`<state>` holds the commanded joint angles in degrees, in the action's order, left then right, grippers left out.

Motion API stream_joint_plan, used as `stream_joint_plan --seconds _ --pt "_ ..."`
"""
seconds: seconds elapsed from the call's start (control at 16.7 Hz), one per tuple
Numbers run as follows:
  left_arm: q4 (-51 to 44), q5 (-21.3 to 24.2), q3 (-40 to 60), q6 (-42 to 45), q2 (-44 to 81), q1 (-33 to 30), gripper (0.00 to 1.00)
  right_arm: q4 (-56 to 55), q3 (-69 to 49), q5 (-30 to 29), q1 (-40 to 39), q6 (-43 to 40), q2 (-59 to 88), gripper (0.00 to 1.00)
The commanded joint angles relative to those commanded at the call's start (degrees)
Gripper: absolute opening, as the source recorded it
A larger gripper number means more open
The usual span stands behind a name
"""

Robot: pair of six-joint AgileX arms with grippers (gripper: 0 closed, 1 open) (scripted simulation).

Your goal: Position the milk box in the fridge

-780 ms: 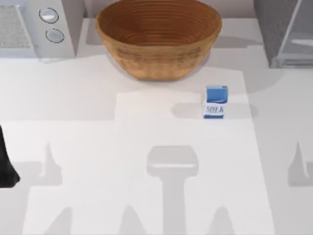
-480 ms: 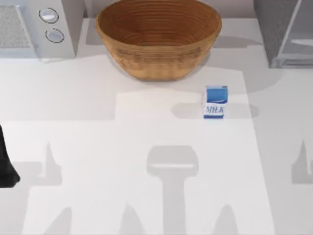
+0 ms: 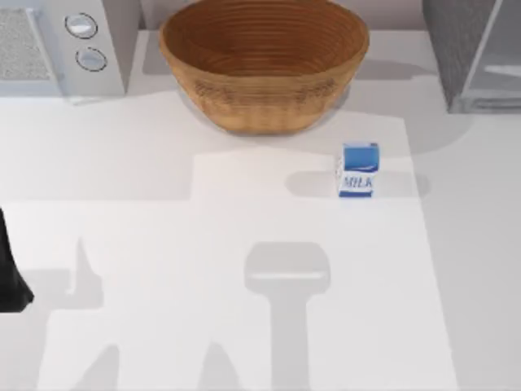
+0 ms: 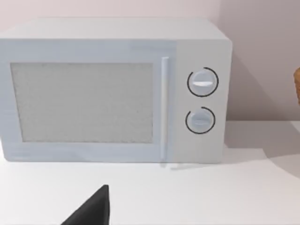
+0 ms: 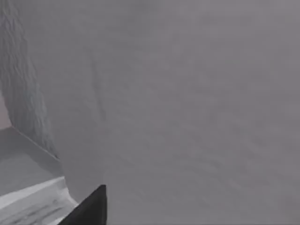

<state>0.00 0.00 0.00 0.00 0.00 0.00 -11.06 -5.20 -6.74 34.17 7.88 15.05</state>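
- Top view: the small blue-and-white milk box stands upright on the white table, right of centre, "MILK" facing me. It sits just in front of the big brown wicker bowl and well apart from the dark-grey speckled fridge with its pale glass-like door panel at the far right corner. Nothing touches it. My left arm is a dark shape parked at the left edge, near the white microwave with two round dials.
- My judgement of the step: the carton is not yet gripped, so the job is barely begun. As the fridge is on the right, I would bring the right arm down over the carton, close on its flat sides below the slanted top, and keep clear of the bowl behind it. The carton is light and tall for its base, so a glancing touch could tip it.
- Left wrist view: one dark fingertip of the left gripper points at the microwave. It holds nothing that I can see; how far apart its fingers are I cannot tell.
- Right wrist view: the right gripper's dark fingertip is close to the fridge's grey speckled side. Whether its fingers are wide or narrow I cannot tell.
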Motion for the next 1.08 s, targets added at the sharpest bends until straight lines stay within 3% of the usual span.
stream_joint_plan --seconds 0.42,1.08 --pt "0.0 0.0 0.0 0.0 0.0 0.0 1.00 -12.1 -3.7 -7.7 48.5 7.0 25.1 1.00" --pt "0.0 0.0 0.0 0.0 0.0 0.0 1.00 -36.2 -11.7 -20.5 142.6 9.7 72.6 1.00"
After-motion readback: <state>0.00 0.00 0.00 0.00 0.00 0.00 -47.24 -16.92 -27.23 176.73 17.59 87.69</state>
